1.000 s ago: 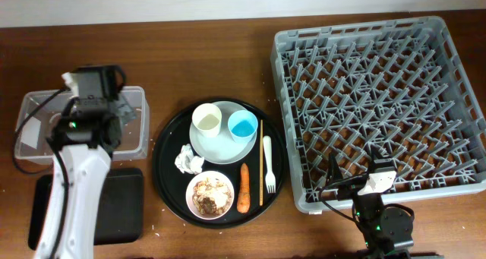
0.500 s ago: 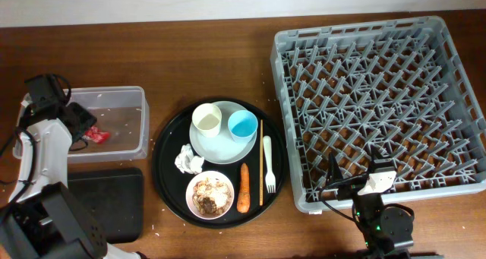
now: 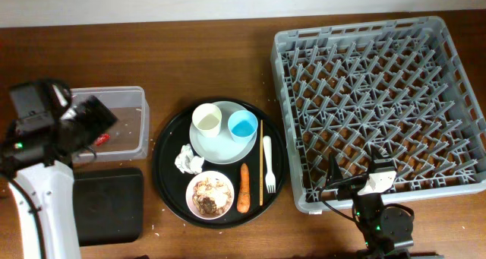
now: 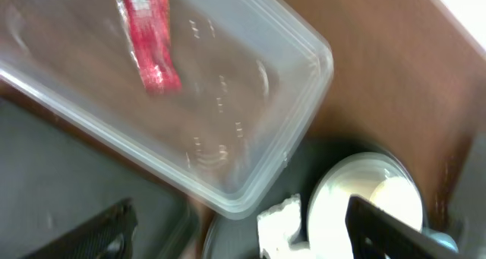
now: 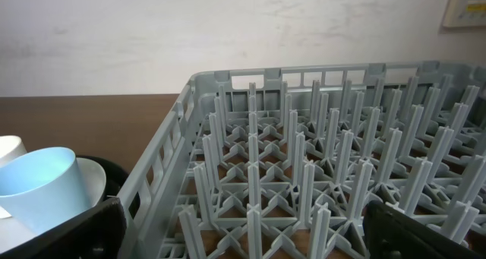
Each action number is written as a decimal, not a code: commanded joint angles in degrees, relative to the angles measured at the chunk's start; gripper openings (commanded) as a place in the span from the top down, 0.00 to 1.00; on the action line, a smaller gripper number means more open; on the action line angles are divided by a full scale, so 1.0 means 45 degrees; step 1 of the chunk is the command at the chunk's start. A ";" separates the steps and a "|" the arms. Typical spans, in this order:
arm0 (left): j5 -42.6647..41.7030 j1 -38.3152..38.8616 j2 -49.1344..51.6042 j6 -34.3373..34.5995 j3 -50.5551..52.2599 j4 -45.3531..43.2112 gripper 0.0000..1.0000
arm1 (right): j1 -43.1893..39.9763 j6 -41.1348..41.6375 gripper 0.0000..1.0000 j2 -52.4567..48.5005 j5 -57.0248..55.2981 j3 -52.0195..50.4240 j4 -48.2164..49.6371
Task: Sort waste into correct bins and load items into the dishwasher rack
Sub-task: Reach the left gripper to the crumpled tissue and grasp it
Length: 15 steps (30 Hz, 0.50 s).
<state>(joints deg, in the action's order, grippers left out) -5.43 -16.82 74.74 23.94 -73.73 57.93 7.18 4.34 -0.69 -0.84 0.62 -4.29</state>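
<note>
A brown wooden table point(image 3: 190, 61) runs up to a pale wall; above it the left gripper point(image 4: 243, 235) hangs with jaws spread and empty over the clear plastic tub point(image 3: 130, 94), on whose floor the red snack wrapper point(image 4: 148, 39) lies loose; the shallow black tray point(image 3: 114, 206) sits just beside the tub. The right gripper point(image 5: 243, 236), likewise spread wide and holding nothing, sits at the near edge of the grey dishwasher rack point(image 3: 282, 122); between the arms the round black tray point(image 3: 163, 175) bears the pale plate point(image 3: 220, 149) with the cream cup point(image 3: 206, 120) and the light blue cup point(image 3: 243, 124) on it, the crumpled tissue point(image 3: 188, 159), the bowl point(image 3: 210, 195) of scraps, the carrot point(image 3: 244, 188), the chopstick point(image 3: 260, 164) and the white fork point(image 3: 269, 164).
</note>
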 commanded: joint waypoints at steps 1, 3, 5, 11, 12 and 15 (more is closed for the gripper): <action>-0.0374 0.1302 -0.0063 -0.0447 -0.0015 0.1350 0.13 | 0.0068 0.0053 0.01 0.0083 -0.0058 -0.0068 -0.0063; -0.0374 0.2331 -0.0039 -0.0631 0.0199 0.1768 0.13 | 0.0068 0.0053 0.01 0.0083 -0.0058 -0.0068 -0.0063; -0.0369 0.3517 -0.0039 -0.0622 0.0641 0.1690 0.13 | 0.0068 0.0053 0.01 0.0083 -0.0058 -0.0068 -0.0063; -0.0364 0.6018 -0.0039 -0.0622 0.2016 0.1141 0.16 | 0.0068 0.0053 0.01 0.0083 -0.0058 -0.0068 -0.0063; -0.0364 0.6329 -0.0039 -0.0622 0.2244 0.0971 0.17 | 0.0068 0.0053 0.01 0.0083 -0.0058 -0.0068 -0.0063; -0.0359 0.7189 -0.0039 -0.0617 0.2987 -0.0029 0.20 | 0.0068 0.0053 0.01 0.0083 -0.0058 -0.0068 -0.0063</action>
<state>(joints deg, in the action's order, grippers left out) -6.92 12.82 74.56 22.06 -62.98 60.58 7.18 4.34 -0.69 -0.84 0.62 -4.27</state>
